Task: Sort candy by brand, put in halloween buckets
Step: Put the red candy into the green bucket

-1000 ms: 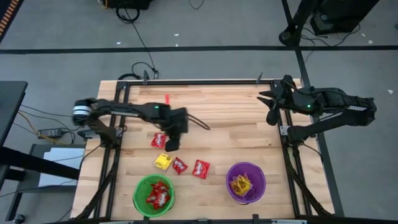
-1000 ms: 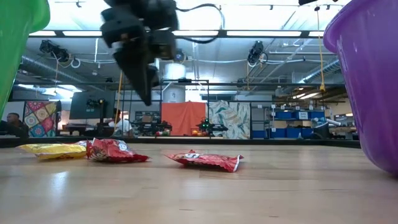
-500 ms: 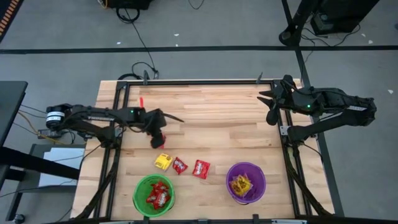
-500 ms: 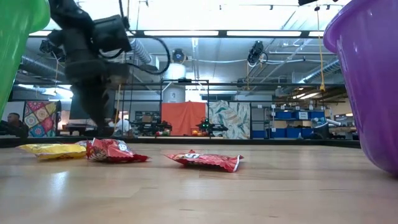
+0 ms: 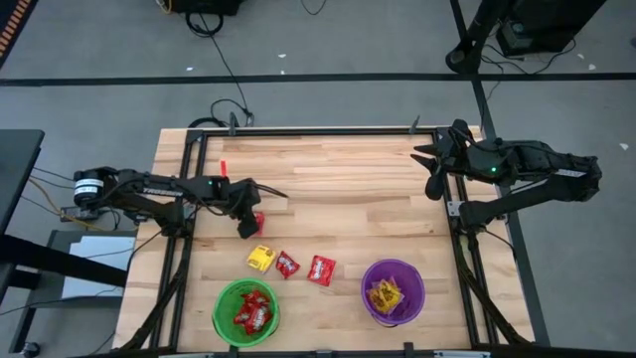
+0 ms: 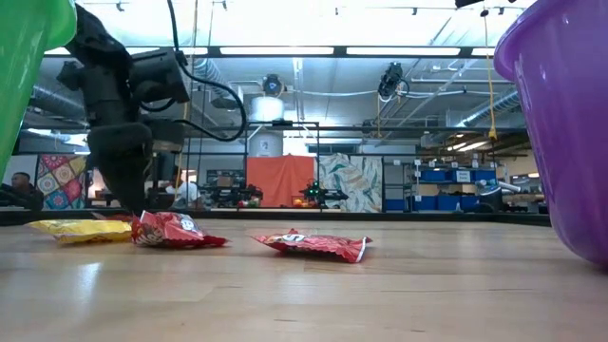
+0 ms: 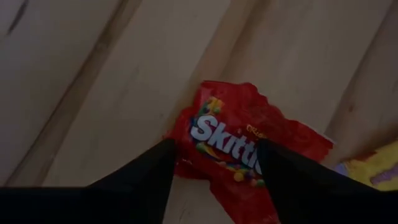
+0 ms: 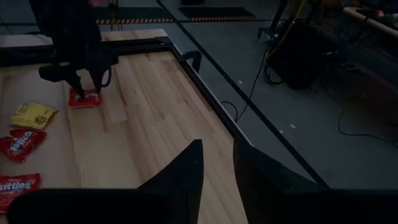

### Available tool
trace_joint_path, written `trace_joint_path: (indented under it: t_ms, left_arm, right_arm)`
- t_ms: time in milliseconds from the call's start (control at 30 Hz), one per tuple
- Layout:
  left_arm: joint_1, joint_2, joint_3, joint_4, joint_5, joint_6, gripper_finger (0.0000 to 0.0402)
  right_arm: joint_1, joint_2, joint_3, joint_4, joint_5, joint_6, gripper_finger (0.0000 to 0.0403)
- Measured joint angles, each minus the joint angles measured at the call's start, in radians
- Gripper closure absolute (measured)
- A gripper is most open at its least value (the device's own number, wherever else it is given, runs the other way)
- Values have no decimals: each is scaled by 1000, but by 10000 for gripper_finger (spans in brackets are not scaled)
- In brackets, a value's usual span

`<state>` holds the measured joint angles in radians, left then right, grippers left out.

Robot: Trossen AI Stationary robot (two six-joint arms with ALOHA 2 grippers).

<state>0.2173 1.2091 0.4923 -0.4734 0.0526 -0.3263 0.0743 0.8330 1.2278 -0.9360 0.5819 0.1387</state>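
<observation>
Left gripper: you see its dark jaws spread wide, straddling a crinkly red Skittles packet flat on the counter.
Right gripper: parked at the counter's right edge, jaws narrowly parted, empty.
Loose candy: yellow packet, three red packets.
Green bucket: round, holds red packets.
Purple bucket: holds yellow ones.
Both wrist views: you read the brand print.

Wood-plank table, black frame. On it: green bucket lower left, purple bucket lower right, yellow packet and 3 red packets mid-left.
</observation>
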Motion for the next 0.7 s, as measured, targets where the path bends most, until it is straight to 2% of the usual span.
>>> trace_joint_path:
  t_ms: [167,300,500,700]
  left_arm:
    - [5,0,-21,46,14,0,163]
    - [5,1,-16,56,42,-1,187]
    - [5,1,-14,99,59,-2,263]
    - [5,1,-14,130,126,-5,355]
  right_arm:
    - [0,0,0,0,0,0,302]
    - [0,0,0,0,0,-1,302]
    - [0,0,0,0,0,-2,302]
    - [0,0,0,0,0,0,302]
